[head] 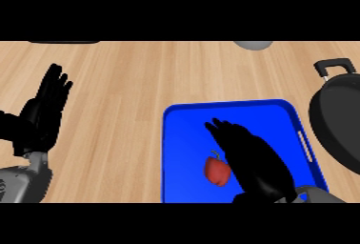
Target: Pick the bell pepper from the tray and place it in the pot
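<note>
My right hand (255,162) hovers over the blue tray (184,143), fingers (221,131) straight and released, holding nothing. The bell pepper (217,171) lies just left of my palm, stem toward the tabletop's far edge. The pot (337,119) waits at the right edge. My left hand (44,112) rests open, well apart.

Bare counter (141,81): open wood is seen between the resting left hand (44,112) and the blue tray (184,157). Tray floor: far-left strip unoccupied; the bell pepper (217,170) is flanked closely by the right hand (253,159). Right edge: blocked by the black pot (337,119). Far edge: grey object (254,45), partly seen.
</note>
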You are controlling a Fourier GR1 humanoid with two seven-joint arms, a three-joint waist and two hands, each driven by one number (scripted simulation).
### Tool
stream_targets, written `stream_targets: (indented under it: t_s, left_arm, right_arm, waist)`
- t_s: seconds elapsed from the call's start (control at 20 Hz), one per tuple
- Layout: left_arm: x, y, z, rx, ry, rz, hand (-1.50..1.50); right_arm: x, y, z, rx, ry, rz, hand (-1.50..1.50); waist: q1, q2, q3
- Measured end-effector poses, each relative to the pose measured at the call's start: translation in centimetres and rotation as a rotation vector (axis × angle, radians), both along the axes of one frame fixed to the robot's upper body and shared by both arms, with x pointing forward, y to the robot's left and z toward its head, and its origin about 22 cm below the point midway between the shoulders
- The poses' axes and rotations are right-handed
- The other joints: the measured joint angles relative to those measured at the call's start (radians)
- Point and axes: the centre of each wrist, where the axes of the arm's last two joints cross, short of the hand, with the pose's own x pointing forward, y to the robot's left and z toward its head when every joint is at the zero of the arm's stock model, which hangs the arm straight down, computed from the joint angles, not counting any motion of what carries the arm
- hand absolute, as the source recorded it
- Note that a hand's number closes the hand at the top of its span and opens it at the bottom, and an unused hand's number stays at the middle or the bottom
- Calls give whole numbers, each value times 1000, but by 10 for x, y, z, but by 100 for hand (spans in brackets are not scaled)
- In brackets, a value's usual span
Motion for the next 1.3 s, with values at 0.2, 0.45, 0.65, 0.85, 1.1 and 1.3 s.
stream_targets:
  t_s: [0.2, 0.45, 0.65, 0.85, 1.1, 1.3]
  left_arm:
    - [1, 3, -2, 2, -1, 10, 0]
    - [-1, 11, 2, 0, -2, 9, 0]
    - [-2, 9, 0, 2, -1, 16, 0]
    - [1, 12, 5, -1, 4, 14, 0]
    - [-1, 10, 4, 0, -4, 15, 0]
    - [-3, 11, 5, -2, -5, 11, 0]
  right_arm:
    - [0, 14, -10, 2, 25, 8, -150]
    - [2, 23, -23, -38, 39, -12, -150]
    - [7, 24, -34, -87, 40, -45, -150]
    - [8, 30, -49, -115, 47, -57, -150]
    - [12, 28, -64, -136, 51, -72, -150]
    - [21, 25, -71, -159, 53, -93, -150]
  waist:
    - [-8, 0, 1]
    - [-12, -1, 1]
    - [-13, 0, 2]
    - [-14, 0, 2]
    - [-14, 0, 2]
    - [-13, 0, 2]
